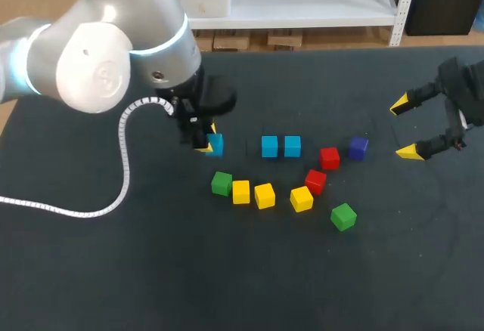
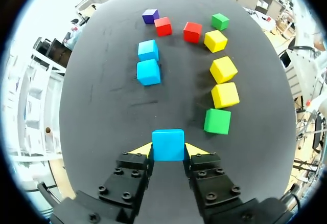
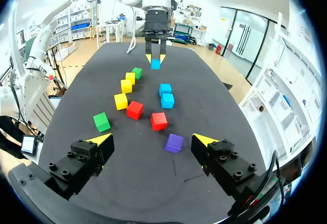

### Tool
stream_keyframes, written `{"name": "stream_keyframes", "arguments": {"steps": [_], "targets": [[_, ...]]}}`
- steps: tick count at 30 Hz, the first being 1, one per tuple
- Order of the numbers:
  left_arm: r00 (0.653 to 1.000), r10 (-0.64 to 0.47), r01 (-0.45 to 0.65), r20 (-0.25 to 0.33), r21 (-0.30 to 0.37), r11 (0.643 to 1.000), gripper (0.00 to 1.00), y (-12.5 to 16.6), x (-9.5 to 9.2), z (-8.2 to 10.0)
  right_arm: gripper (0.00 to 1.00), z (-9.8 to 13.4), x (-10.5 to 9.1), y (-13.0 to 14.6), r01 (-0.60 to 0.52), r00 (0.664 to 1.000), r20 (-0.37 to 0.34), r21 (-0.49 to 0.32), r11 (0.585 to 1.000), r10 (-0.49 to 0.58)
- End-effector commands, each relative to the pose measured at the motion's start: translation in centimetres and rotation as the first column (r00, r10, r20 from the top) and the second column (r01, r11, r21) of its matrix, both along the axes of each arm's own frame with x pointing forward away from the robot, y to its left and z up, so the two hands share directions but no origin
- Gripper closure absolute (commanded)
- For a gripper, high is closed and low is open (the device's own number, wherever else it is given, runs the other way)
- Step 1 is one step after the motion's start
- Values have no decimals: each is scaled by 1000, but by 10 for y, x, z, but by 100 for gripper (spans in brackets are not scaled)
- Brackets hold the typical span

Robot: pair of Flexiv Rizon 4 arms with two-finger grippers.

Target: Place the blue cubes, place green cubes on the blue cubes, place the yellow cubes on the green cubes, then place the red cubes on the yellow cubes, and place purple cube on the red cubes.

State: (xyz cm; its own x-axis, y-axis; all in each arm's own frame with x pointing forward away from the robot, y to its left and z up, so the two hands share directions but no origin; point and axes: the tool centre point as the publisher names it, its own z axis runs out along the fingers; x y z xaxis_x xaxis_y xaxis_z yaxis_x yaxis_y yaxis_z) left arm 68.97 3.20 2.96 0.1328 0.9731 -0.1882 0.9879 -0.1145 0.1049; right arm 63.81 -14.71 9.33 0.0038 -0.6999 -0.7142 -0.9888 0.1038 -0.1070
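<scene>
My left gripper (image 1: pixel 207 145) (image 2: pixel 168 150) is shut on a blue cube (image 1: pixel 216 144) (image 2: pixel 168 144), low over the table, left of two blue cubes (image 1: pixel 269 146) (image 1: pixel 293 146) that stand side by side. A green cube (image 1: pixel 221 184) and three yellow cubes (image 1: pixel 240 191) (image 1: pixel 265 196) (image 1: pixel 301 198) form an arc in front. Two red cubes (image 1: pixel 329 157) (image 1: pixel 315 180), a purple cube (image 1: pixel 358 147) and a second green cube (image 1: pixel 343 216) lie to the right. My right gripper (image 1: pixel 404 128) (image 3: pixel 152 139) hangs open and empty at the far right, nearest the purple cube (image 3: pixel 173 142).
The left arm's white cable (image 1: pixel 125 165) loops over the dark table (image 1: pixel 227 270) at the left. Bare dark cloth spreads in front of the cubes and between the purple cube and the right gripper.
</scene>
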Motion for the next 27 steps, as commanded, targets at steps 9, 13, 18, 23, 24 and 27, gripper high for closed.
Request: {"name": "stream_keyframes", "arguments": {"steps": [9,13,18,23,24,27], "targets": [[999,40,-39,-34,8,999,100,-31,6,-8,0,-1,1,0,-1,1000,1,3,1000,1],[998,45,-45,-52,1,999,100,-39,4,-11,0,-1,1,0,-1,1000,1,3,1000,1],[997,49,-49,-63,-9,999,100,-43,5,-16,0,-1,1,0,-1,1000,1,3,1000,1],[996,58,-60,-66,-15,998,100,-45,10,-20,0,-1,1,0,-1,1000,1,3,1000,1],[996,58,-59,-65,-15,998,100,-45,11,-20,0,-1,1,0,-1,1000,1,3,1000,1],[996,58,-59,-62,-13,998,100,-47,15,-20,0,-1,1,0,-1,1000,1,3,1000,1]]}}
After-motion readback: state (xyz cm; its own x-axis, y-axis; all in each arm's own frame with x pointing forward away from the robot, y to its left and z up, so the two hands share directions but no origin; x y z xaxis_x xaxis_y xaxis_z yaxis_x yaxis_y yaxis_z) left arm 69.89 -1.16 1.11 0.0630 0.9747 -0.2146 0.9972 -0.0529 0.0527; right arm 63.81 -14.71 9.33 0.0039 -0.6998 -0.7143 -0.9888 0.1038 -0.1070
